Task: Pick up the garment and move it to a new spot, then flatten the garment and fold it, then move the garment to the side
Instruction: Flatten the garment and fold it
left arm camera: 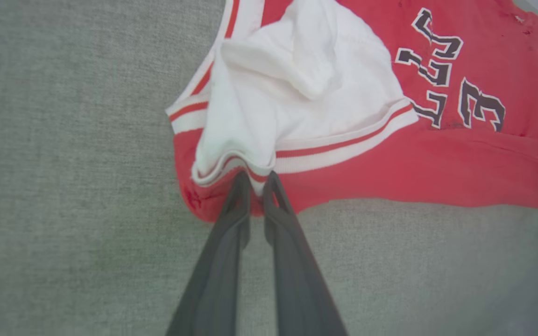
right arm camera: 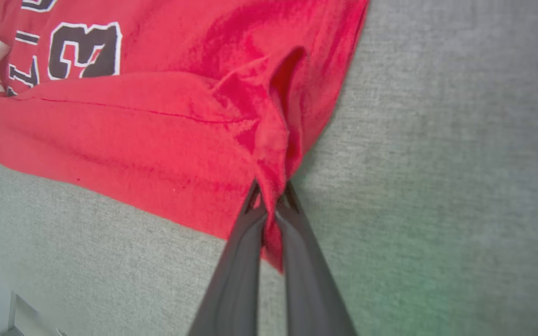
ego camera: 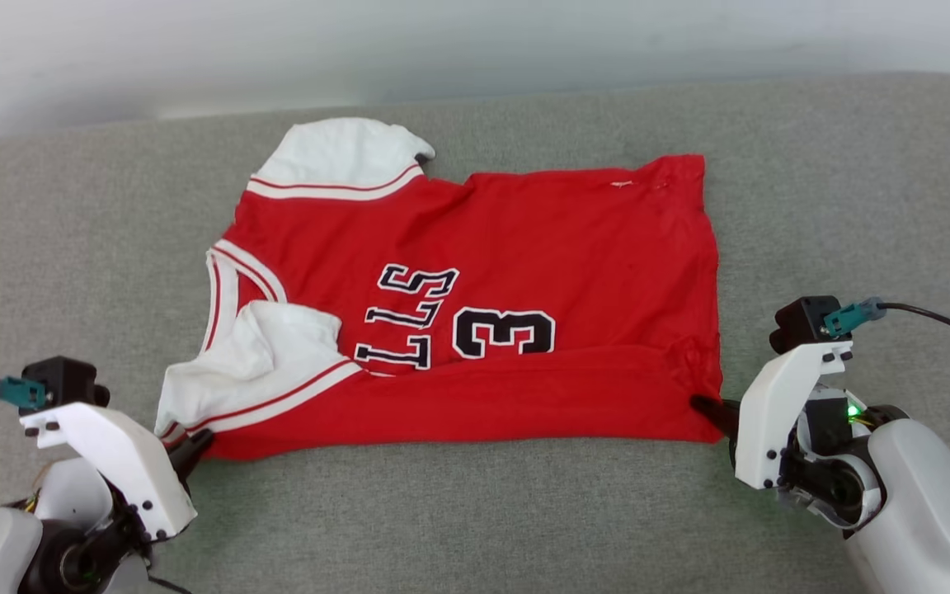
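The garment (ego camera: 483,272) lies spread over the middle of a grey cushion (ego camera: 475,520), print side up, collar to the robot's left and hem to its right. A strip along its near edge is turned up over itself, so plain red covers the lower part of the print (ego camera: 458,322) (only "LLS" and a "3" read clearly). The near sleeve (ego camera: 261,363) is bunched on the garment's left end. The far sleeve (ego camera: 335,157) sticks out past its far-left corner.

The left gripper (ego camera: 195,450) sits at the garment's near-left corner, fingers pinched together on cloth where the sleeve cuff meets the red edge. The right gripper (ego camera: 710,411) sits at the near-right corner, clamped on a puckered fold of hem. Holding both ends of one edge looks like the way to draw it toward me in a straight line, so I take this for the flattening step.

Bare cushion surrounds the garment, with a pale wall (ego camera: 195,49) beyond its far edge. Nothing blocks the way, though the bunched sleeve could get trapped crooked.
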`<state>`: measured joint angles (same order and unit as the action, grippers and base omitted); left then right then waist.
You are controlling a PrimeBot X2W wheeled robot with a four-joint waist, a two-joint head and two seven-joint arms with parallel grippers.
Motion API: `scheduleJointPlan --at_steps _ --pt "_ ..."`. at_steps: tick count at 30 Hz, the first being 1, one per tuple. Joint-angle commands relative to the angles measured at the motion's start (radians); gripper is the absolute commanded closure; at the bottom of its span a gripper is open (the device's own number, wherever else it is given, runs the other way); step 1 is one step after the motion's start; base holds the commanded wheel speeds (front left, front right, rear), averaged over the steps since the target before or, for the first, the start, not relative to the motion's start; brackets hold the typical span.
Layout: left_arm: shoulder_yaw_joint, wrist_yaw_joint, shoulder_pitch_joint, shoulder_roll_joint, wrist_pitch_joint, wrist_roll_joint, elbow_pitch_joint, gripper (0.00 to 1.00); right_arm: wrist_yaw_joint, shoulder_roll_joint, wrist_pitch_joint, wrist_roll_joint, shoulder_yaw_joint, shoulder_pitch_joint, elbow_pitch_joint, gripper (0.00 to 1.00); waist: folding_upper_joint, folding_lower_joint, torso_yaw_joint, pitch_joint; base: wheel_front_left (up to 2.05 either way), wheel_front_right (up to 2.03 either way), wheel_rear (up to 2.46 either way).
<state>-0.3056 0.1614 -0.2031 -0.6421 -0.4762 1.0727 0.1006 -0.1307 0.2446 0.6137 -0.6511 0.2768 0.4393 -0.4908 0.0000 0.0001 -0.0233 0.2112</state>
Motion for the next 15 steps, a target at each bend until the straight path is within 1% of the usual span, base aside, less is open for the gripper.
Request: scheduleJointPlan --at_steps 1,3,9,15 --pt "0.006 0.006 0.017 0.000 0.004 0.002 0.001 1.00 0.000 0.005 -0.009 -0.004 0.011 -0.018 -0.002 1.00 0.0000 -0.0001 -0.005 -0.028 0.00 0.00 0.00" --pt "0.010 0.011 0.039 0.002 0.004 0.012 -0.004 1.00 0.000 0.014 -0.026 -0.010 0.012 -0.017 0.013 1.00 0.0000 -0.0001 -0.008 -0.056 0.00 0.00 0.00" --pt "0.022 0.052 0.146 -0.011 0.019 0.023 -0.043 1.00 0.000 0.040 -0.039 -0.020 0.020 -0.076 0.061 1.00 0.0000 -0.0001 -0.012 -0.149 0.00 0.00 0.00" --pt "0.035 0.100 0.294 -0.018 0.034 0.037 -0.117 1.00 0.000 0.070 -0.017 -0.026 -0.002 -0.201 0.146 1.00 0.0000 -0.0001 -0.007 -0.213 0.00 0.00 0.00"
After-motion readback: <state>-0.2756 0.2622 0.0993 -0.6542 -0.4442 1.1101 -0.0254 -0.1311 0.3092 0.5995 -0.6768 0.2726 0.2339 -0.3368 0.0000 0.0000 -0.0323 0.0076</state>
